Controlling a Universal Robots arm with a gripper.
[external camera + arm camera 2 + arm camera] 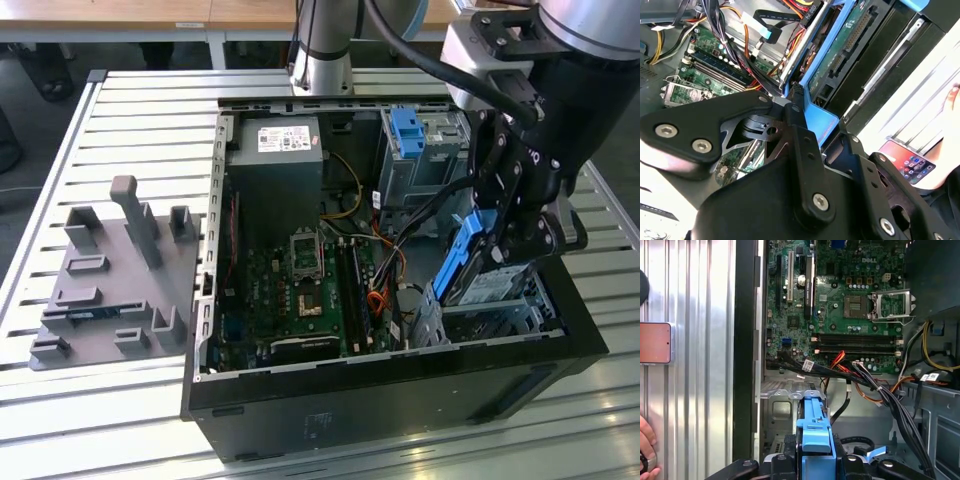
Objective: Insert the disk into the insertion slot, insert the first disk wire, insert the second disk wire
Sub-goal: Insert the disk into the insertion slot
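Nearest in the exterior view stands the black case (pixel 400 395), open on top, on a table (pixel 140 110) of silver metal slats. In its near corner, on the exterior view's right, sits the slot (pixel 495 322), a low cage of perforated metal. Just above it the gripper (pixel 492 248) pinches the disk (pixel 463 262), its fingers pressed against the blue carrier (pixel 812 435) from both sides. The disk is steeply tilted, with its lower end at the mouth of the slot; whether it is already inside, we cannot tell.

Beyond it loose wires (pixel 385 285) lie between the slot and the green board (pixel 300 290). Farther back we see a taller cage (pixel 410 150) with a blue latch and a grey power supply (pixel 275 170). On the exterior view's left a grey tray (pixel 110 290) with upright blocks rests on the slats. In the first wrist view a phone (pixel 655 342) lies on the table beside the case, with a hand (pixel 646 452) near it. The arm (pixel 320 45) rises at the table's far edge, and behind it stand wooden desks (pixel 150 12).
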